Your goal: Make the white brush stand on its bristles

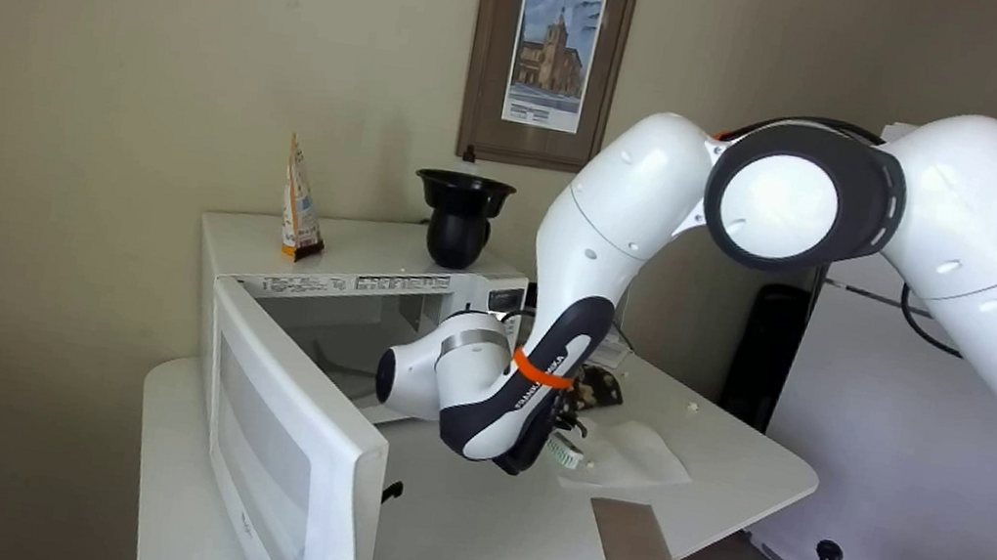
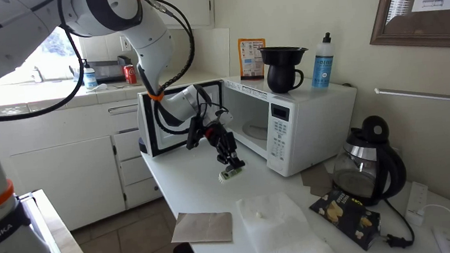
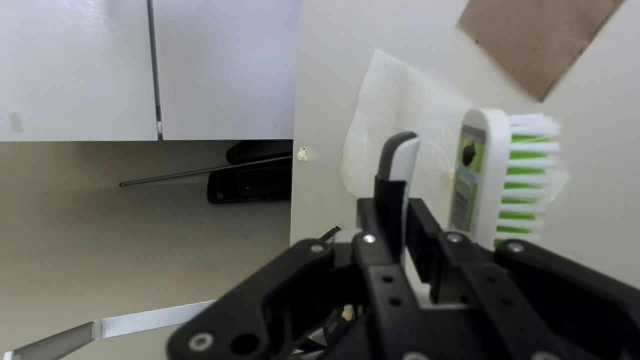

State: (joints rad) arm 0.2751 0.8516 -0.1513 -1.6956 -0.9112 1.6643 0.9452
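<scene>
My gripper [image 3: 395, 215] is shut on a slim dark handle with a grey-white tip [image 3: 405, 152], which seems to belong to the white brush [image 3: 490, 165]. The join between handle and brush body is hidden behind the jaws. In the wrist view the body stands right of the fingers, its white and green bristles pointing sideways to the right. An exterior view has the brush [image 2: 230, 174] [image 1: 565, 450] tilted under the fingertips, bristles toward the lower left. It is also partly seen beside the arm. It hangs clear of the table.
A white paper sheet [image 2: 280, 228] and brown cardboard piece [image 2: 203, 227] lie on the table. The microwave [image 2: 312, 130] has its door [image 1: 288, 466] swung open close to the arm. A glass kettle [image 2: 361, 167] and black snack bag [image 2: 347, 218] stand farther along.
</scene>
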